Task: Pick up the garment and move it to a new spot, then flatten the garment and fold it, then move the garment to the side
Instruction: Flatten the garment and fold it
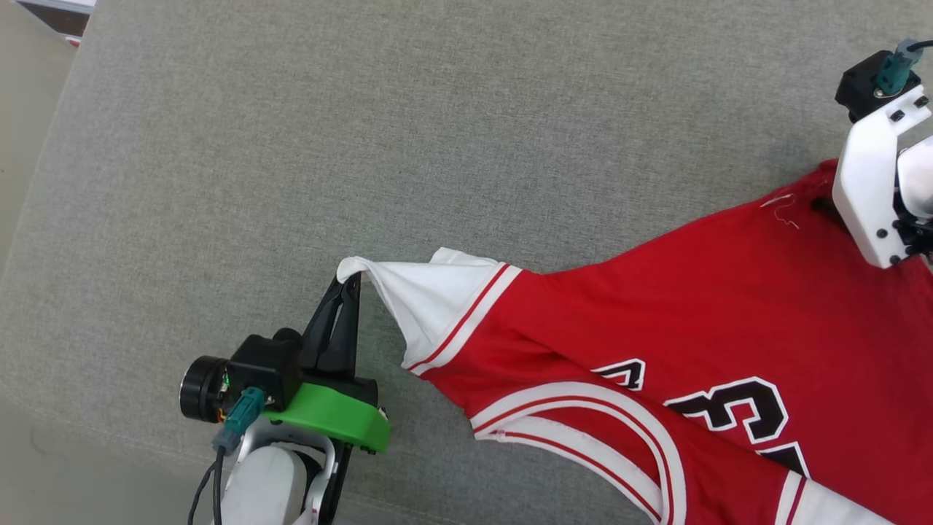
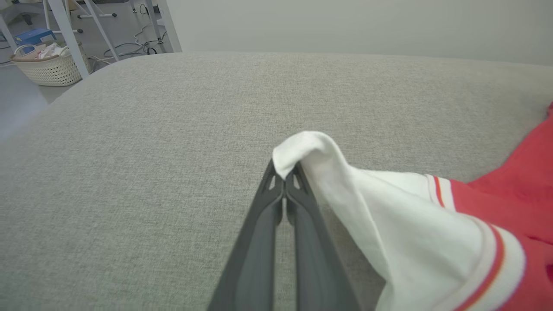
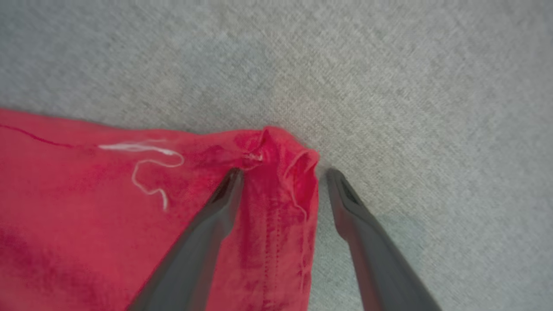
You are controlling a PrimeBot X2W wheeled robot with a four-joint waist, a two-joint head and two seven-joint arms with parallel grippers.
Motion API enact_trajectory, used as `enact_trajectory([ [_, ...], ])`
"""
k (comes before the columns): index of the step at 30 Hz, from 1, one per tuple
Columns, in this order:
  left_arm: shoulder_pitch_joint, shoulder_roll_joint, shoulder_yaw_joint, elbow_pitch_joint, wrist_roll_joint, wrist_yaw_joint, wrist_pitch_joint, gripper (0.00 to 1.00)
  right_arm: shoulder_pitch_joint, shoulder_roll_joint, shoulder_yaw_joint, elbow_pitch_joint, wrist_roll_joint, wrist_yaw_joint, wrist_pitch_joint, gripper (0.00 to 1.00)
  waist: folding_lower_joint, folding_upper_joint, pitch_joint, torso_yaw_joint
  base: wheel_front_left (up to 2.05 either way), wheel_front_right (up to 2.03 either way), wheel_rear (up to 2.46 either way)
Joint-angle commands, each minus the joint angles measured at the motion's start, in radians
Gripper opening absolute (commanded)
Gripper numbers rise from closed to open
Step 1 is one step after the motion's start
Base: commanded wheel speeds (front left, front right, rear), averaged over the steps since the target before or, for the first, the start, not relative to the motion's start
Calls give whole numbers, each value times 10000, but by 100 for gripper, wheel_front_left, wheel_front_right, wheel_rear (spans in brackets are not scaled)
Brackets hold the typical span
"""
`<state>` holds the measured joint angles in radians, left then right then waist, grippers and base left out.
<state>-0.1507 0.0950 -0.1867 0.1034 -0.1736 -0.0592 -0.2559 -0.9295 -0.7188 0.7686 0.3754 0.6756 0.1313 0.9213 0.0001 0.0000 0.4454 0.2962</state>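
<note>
Garment [image 1: 656,306] sleeve pinched in left gripper [image 1: 350,281], right gripper [image 3: 283,172] spread astride corner

The garment [image 1: 656,306] is red, its left sleeve [image 1: 430,292] white with red-and-white striped trim. Its black, white-edged print [image 1: 736,408] seems to include a 3. The upholstered surface [image 1: 364,146] is flecked grey. The left tool [image 1: 350,281] is dark grey, above a bright green mount [image 1: 332,419].

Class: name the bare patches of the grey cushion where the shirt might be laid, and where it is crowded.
Free: the broad grey cushion beyond the garment, from its far edge to the white sleeve, and the stretch left of the left gripper. Crowded: the right and near side, where the garment spreads, with the right gripper straddling its red corner.
</note>
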Motion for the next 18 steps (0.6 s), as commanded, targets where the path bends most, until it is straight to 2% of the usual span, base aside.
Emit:
enact_trajectory([
  [1,-175,-73,122,67,124,-74,-59,0,335,137,772,609,298,-6,-300,100,-1,0,15,-2,0,0,0],
  [2,-162,-76,151,87,141,-79,-59,0,295,119,874,654,350,-6,-419,74,-1,0,-15,-30,0,0,0],
  [3,-142,-74,194,115,164,-83,-59,0,236,128,946,721,418,-6,-636,1,-1,0,-86,-83,0,0,0],
  [13,246,162,501,293,352,-156,-59,0,-2,480,1117,1076,1192,-6,-2608,0,-1,0,-1339,-805,0,0,0],
  [18,435,433,634,184,426,-187,-59,0,138,304,1046,699,1579,-6,-3666,0,-1,0,-2067,-1208,0,0,0],
])
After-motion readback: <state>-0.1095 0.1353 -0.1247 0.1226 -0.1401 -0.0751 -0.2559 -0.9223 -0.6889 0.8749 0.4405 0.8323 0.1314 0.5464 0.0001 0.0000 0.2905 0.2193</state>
